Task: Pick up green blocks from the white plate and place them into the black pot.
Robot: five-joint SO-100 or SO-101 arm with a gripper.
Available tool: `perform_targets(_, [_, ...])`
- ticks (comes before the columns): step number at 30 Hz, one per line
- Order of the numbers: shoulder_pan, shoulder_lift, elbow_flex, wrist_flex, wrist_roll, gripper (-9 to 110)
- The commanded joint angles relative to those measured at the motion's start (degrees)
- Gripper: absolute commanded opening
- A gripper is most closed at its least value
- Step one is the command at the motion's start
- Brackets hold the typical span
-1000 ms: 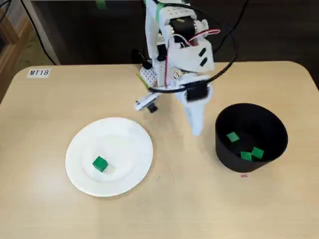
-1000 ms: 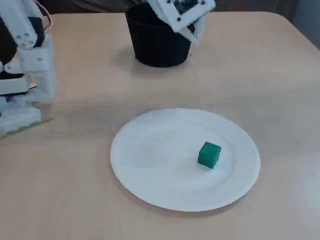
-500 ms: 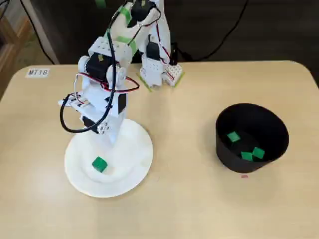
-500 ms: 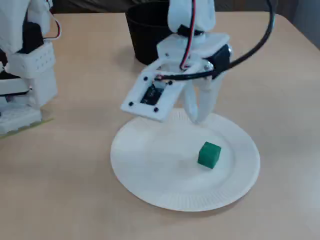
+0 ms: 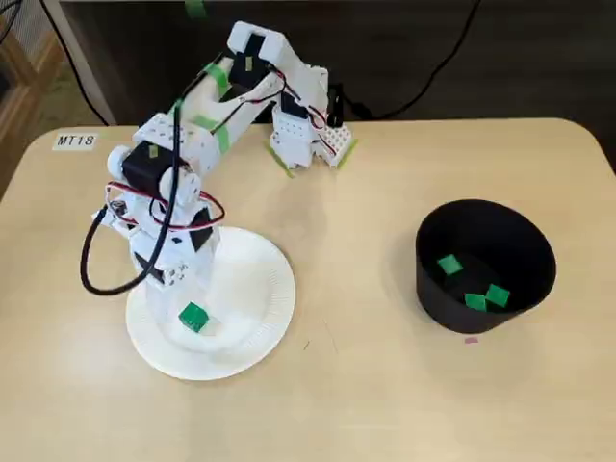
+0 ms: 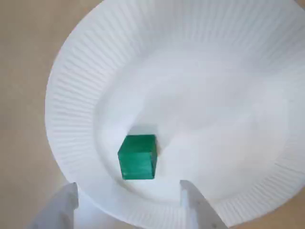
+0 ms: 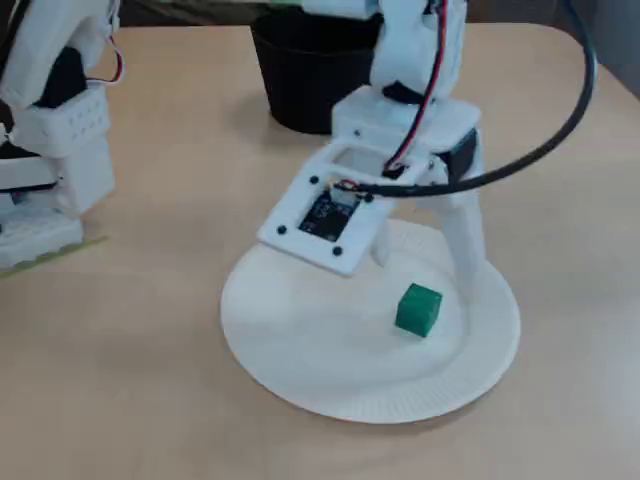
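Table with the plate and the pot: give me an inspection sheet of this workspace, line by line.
Surface: light wooden table, no spills seen.
Job's things: one green block on the white plate; three green blocks inside the black pot.
Clutter: MT18 label at a table corner; small pink mark by the pot.
Grippers: hand open over the plate, the block just ahead of its fingers, not touched.
Cables: black cable loops off the arm.
Surroundings: dark space behind the table.
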Motion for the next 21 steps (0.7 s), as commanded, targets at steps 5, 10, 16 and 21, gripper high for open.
perform_targets(5, [0.4, -3.3, -4.9, 0.4, -1.4, 30])
perform_targets(10, [0.2, -8.4, -10.5, 0.4, -2.3, 27])
perform_targets(16, [0.3, -13.8, -17.0, 0.4, -1.8, 16])
perform_targets(21, [0.3, -16.2, -19.7, 0.4, 0.6, -2])
